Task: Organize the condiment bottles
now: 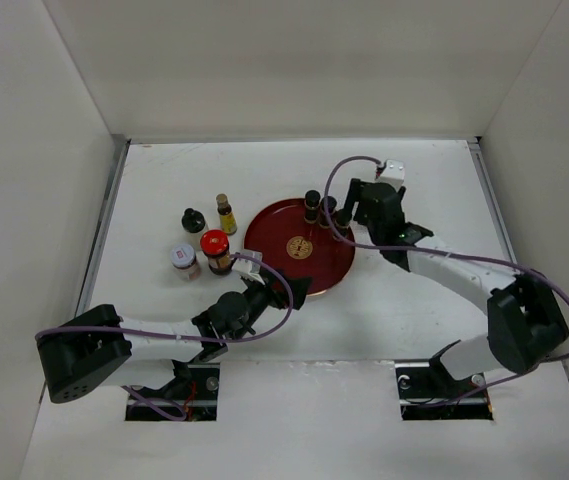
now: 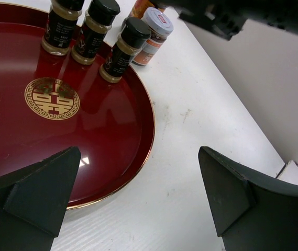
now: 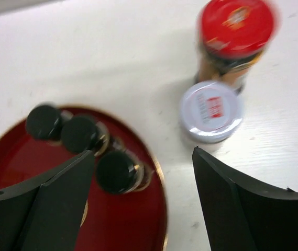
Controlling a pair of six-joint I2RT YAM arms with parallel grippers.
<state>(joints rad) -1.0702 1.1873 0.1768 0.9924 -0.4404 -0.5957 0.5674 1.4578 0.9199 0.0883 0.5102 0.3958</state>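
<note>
Three dark black-capped bottles (image 2: 92, 30) stand in a row on the far right edge of the round red tray (image 1: 284, 262); they also show in the right wrist view (image 3: 116, 171). A white-lidded jar (image 3: 211, 111) and a red-capped jar (image 3: 235, 36) stand on the table just off that edge. Left of the tray stand a black-capped bottle (image 1: 193, 220), a slim yellow bottle (image 1: 226, 213), a red-capped jar (image 1: 214, 247) and a white-lidded jar (image 1: 183, 261). My right gripper (image 3: 142, 157) is open and empty above the tray's right edge. My left gripper (image 2: 138, 154) is open and empty at the tray's near rim.
White walls enclose the table on three sides. My right arm (image 2: 232, 15) reaches across the top of the left wrist view, over the jars beside the tray. In the top view my right gripper (image 1: 352, 210) hides the two jars at the tray's right.
</note>
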